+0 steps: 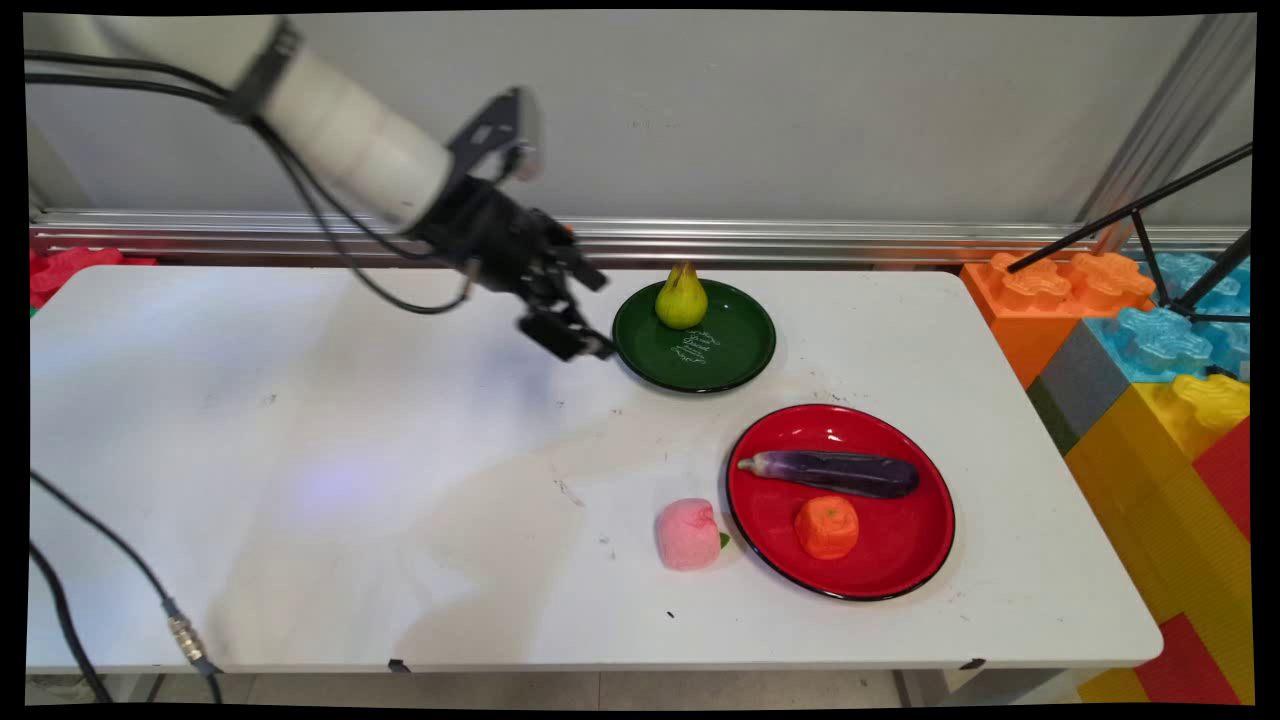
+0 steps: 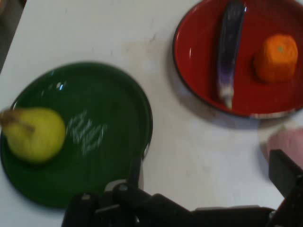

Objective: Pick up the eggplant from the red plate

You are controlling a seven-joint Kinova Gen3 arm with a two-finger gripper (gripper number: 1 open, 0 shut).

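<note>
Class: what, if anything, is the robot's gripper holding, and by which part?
Nothing. The gripper is open and empty, beside the green plate bearing the pear.

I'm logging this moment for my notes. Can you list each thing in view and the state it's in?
gripper: open, empty, at the green plate's left rim
pear: upright on the green plate's far side
green plate: flat on the table, holds only the pear
eggplant: lying on the red plate
orange: on the red plate, in front of the eggplant
red plate: flat on the table
peach: on the table, left of the red plate
</note>
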